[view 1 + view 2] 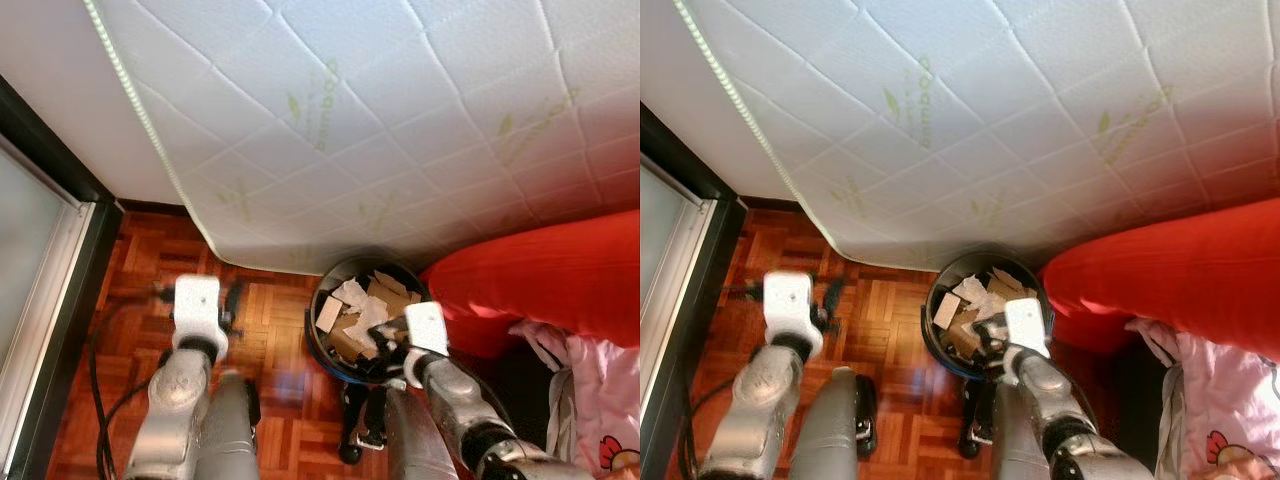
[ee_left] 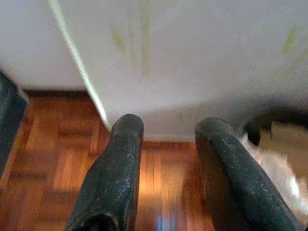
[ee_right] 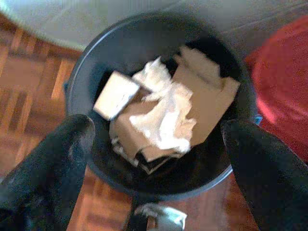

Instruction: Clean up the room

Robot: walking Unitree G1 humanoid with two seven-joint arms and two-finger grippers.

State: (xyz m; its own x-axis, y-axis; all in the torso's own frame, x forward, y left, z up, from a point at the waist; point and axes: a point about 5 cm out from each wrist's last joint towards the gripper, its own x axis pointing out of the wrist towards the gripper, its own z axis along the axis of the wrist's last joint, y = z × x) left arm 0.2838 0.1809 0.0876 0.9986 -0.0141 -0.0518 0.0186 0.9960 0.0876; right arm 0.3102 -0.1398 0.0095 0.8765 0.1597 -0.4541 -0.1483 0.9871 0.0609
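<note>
The right gripper point(image 3: 156, 159) hangs right over the black bin point(image 1: 318, 335). Its two black fingers point(image 3: 53, 159) are wide apart and hold nothing. The bin sits on the wood floor point(image 1: 270, 310), just beside the robot's legs. Inside it lie torn brown cardboard point(image 3: 204, 103), a crumpled white paper point(image 3: 166, 113) and a small pale box point(image 3: 115, 95). The bin looks quite full, and some pieces poke up near the rim.

The left gripper point(image 2: 166, 173) is out to the left, above the bare floor. Its fingers are a little apart and also hold nothing.

It looks like the trash has gone in, so the job now is probably to lift the right arm away. To do that well, the fingers should stay apart and go straight up, so they do not catch the paper or bump the rim and tip the bin.

Past the bin is the edge of a white quilted mattress point(image 1: 400, 120). To the right is a red cushion point(image 1: 540, 275), touching the bin or very close to it, with a pink cloth point(image 1: 595, 390) beside it. More things there may need tidying next.
</note>
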